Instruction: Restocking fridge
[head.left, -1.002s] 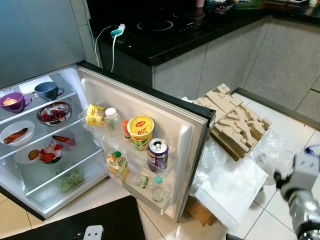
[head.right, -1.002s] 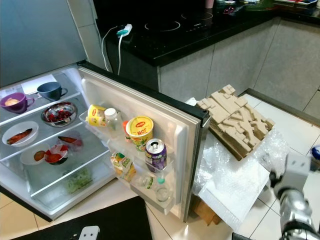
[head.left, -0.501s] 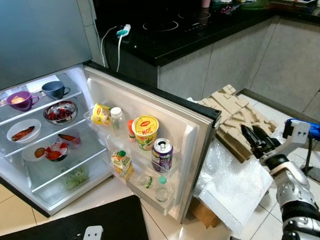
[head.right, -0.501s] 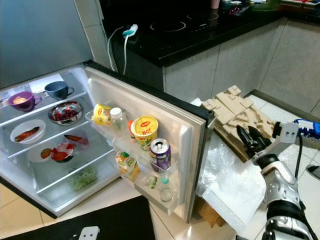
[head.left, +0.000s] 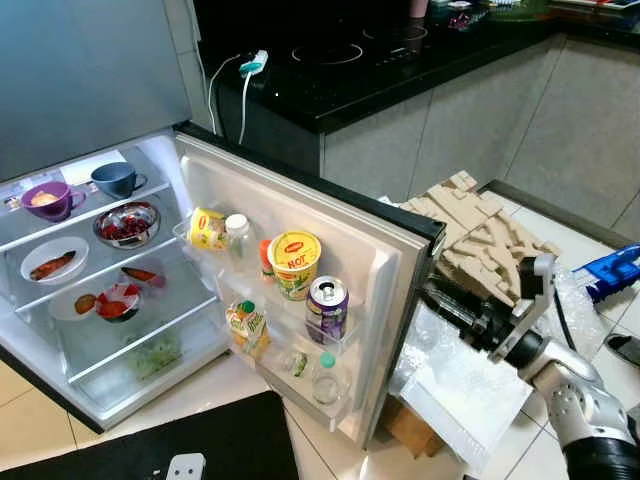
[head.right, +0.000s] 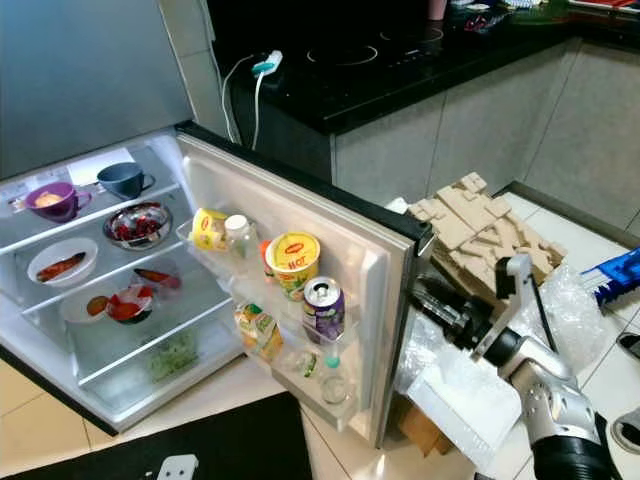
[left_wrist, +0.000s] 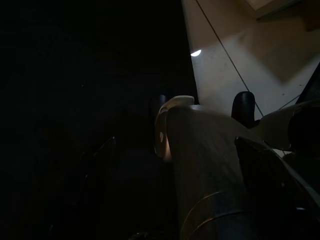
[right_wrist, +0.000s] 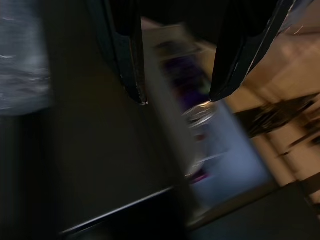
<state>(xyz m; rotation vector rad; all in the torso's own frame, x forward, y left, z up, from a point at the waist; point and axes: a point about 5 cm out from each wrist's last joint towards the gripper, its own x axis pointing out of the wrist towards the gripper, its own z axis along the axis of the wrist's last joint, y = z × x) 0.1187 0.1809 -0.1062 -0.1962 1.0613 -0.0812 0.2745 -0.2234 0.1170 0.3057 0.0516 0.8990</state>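
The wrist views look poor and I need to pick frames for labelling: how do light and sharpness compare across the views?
Left wrist view: mostly black, only a lit strip of floor readable. Right wrist view: motion-blurred, but the open right gripper and the can beyond it are recognisable. Eye views: bright and sharp, fridge lit from inside.

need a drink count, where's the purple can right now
In the left eye view the purple can stands in the open fridge door's upper rack, just right of the yellow noodle cup.

Both eye views look down from head height at the same open fridge door (head.left: 330, 240) and tiled floor. The right wrist view, blurred, faces that door's edge closely. The left wrist view looks, dark, at floor.
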